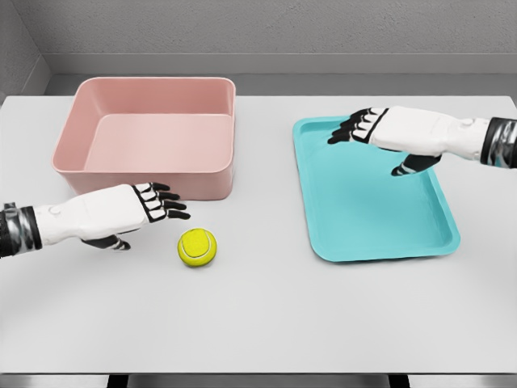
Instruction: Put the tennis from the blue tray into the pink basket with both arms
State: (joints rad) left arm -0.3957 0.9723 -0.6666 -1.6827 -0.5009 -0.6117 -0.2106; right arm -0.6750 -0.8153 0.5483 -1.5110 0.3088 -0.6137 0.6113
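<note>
Oddly, the tennis ball [197, 246] lies on the table [258, 315], just beside the open left hand [121, 212]. Right hand [404, 133] hovers open over the blue tray [355, 218]; pink basket [145, 162] holds nothing

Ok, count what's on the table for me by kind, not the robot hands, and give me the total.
Tennis ball: 1
Pink basket: 1
Blue tray: 1
Total: 3
</note>
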